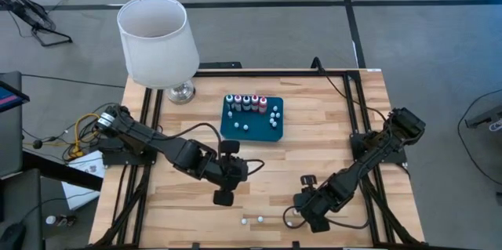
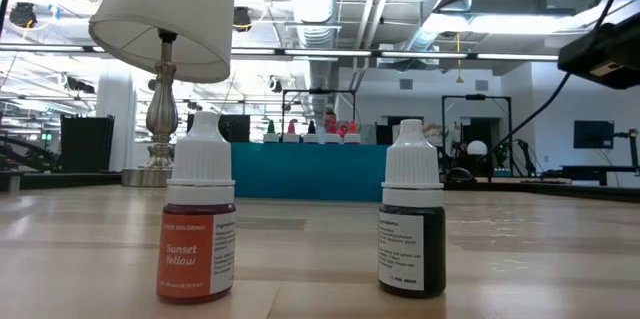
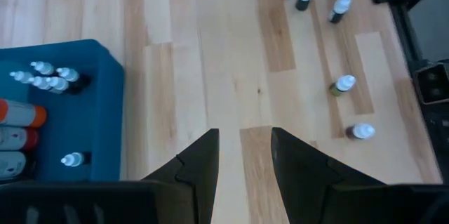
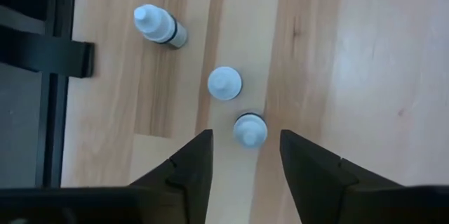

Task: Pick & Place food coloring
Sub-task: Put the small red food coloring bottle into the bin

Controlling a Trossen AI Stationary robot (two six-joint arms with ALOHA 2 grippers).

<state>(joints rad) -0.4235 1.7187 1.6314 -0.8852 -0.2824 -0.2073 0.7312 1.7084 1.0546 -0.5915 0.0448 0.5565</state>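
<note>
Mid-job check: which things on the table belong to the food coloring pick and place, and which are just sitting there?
Part of the job:
- food coloring bottles standing in the teal tray
- loose bottles near the table's front edge
- right end effector, open just above one loose bottle
- left end effector, open, holding nothing

Just lying about:
- lamp at the back left corner

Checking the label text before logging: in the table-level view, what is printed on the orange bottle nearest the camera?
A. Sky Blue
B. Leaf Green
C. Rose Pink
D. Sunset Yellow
D: the orange bottle has "Sunset Yellow" printed in white on its label.
</note>
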